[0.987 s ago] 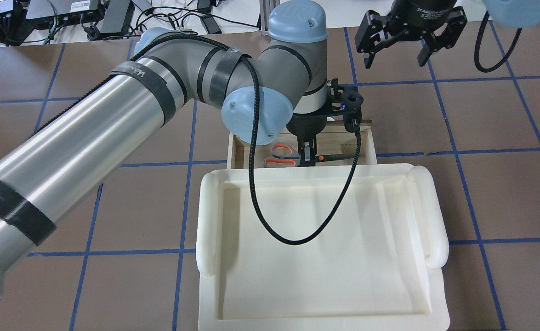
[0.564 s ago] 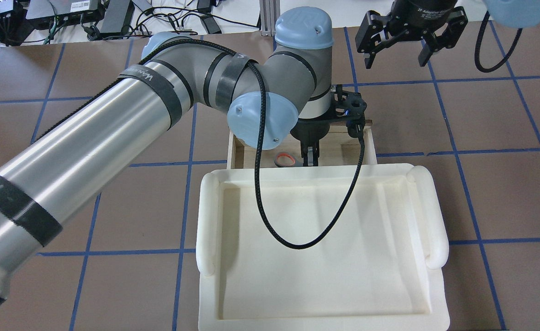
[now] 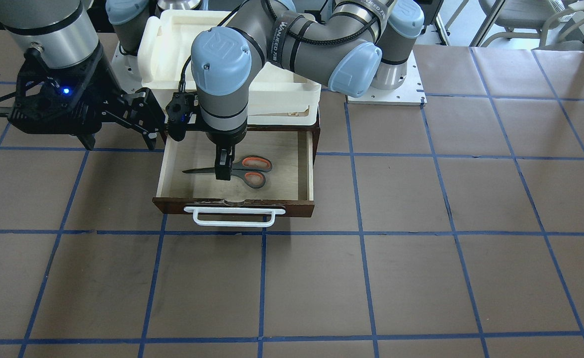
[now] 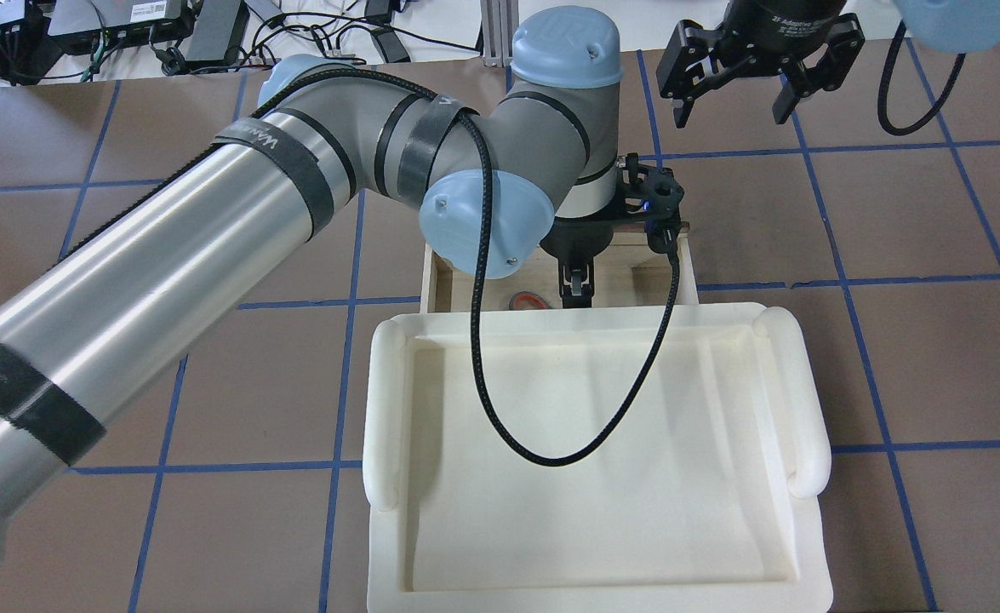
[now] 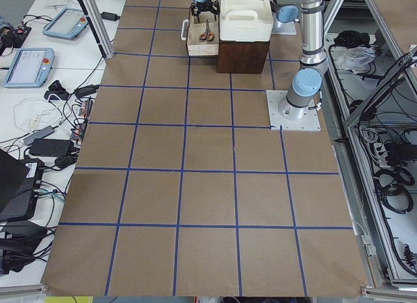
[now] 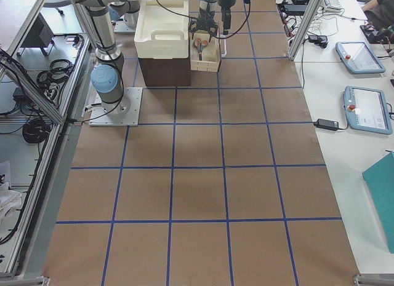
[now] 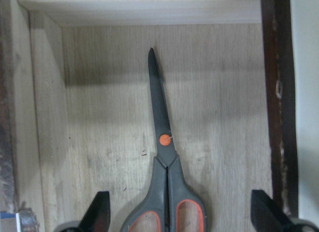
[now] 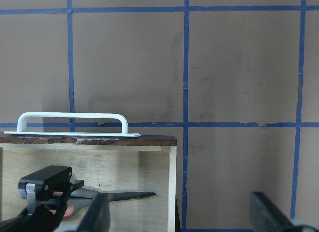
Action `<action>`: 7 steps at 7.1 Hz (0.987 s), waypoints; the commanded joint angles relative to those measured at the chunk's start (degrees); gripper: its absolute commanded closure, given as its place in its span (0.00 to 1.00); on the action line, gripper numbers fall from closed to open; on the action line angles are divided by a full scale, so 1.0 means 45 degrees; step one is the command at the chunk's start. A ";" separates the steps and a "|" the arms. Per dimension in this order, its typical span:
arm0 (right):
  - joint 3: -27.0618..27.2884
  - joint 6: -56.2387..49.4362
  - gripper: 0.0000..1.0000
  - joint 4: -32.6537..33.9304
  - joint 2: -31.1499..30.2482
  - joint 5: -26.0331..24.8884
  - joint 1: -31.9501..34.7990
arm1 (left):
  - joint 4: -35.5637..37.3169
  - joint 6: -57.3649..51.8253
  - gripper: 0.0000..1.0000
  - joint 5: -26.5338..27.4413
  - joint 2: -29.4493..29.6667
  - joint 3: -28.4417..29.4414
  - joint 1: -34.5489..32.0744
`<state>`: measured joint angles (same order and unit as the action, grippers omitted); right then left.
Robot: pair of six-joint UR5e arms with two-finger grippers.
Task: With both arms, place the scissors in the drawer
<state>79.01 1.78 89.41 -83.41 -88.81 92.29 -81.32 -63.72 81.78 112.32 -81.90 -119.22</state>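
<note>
The scissors (image 3: 249, 171) lie flat on the pale floor of the open drawer (image 3: 234, 205), blades pointing to the robot's right. In the left wrist view the scissors (image 7: 163, 157) lie free between the wide-apart fingers (image 7: 99, 217). My left gripper (image 3: 222, 171) is open, above the drawer, over the scissors. In the overhead view only one orange loop (image 4: 529, 300) shows beside the left gripper (image 4: 576, 289). My right gripper (image 4: 731, 115) is open and empty, hovering beyond the drawer's right front corner; its wrist view shows the white handle (image 8: 70, 117).
A white foam tray (image 4: 806, 383) sits on top of the brown cabinet, over the back of the drawer. The left wrist's black cable (image 4: 551, 455) hangs in a loop over the tray. The brown table (image 3: 421, 248) has a blue tape grid.
The left gripper has opened above the scissors, which now hide mostly behind the tray's rim. The right arm has not moved.
</note>
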 commanded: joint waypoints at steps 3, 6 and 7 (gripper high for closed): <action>0.0001 -0.0005 0.00 -0.0063 0.0000 -0.0070 0.0000 | -0.0309 0.0737 0.00 0.1163 -0.1145 0.0153 0.1858; 0.0001 -0.0005 0.00 -0.0064 0.0000 -0.0090 0.0000 | -0.0367 0.3851 0.00 0.1162 -0.2767 -0.0002 0.4277; 0.0001 -0.0005 0.00 -0.0102 0.0000 -0.0090 0.0000 | -0.0367 0.5627 0.00 0.1413 -0.3159 -0.0081 0.4558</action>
<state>79.01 1.76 89.06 -83.41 -89.20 92.29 -82.90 -46.92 87.33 100.55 -81.79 -101.62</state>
